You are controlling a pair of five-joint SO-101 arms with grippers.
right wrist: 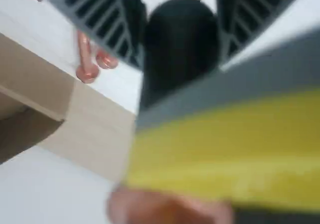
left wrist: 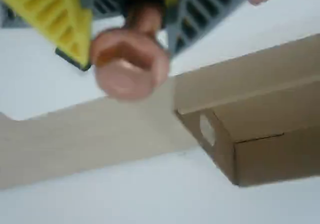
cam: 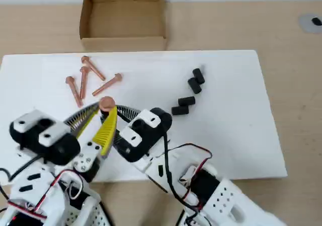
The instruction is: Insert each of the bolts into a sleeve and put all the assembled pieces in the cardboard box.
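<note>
With left fingers [left wrist: 50,14] pinching the bolt [left wrist: 131,67] and right fingers [right wrist: 95,9] pinching the sleeve [right wrist: 180,39], close together over the left-middle part of the white sheet [cam: 226,125], risks jamming or dropping either through a tilted, off-centre push.

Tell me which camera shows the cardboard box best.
The high view: nearly the whole cardboard box is seen from above, open and empty. The left wrist view catches one corner, the right wrist view part of a side.

Lab-type wood desk [cam: 297,110], cable grommet [cam: 312,22], white mat [cam: 226,135]
</note>
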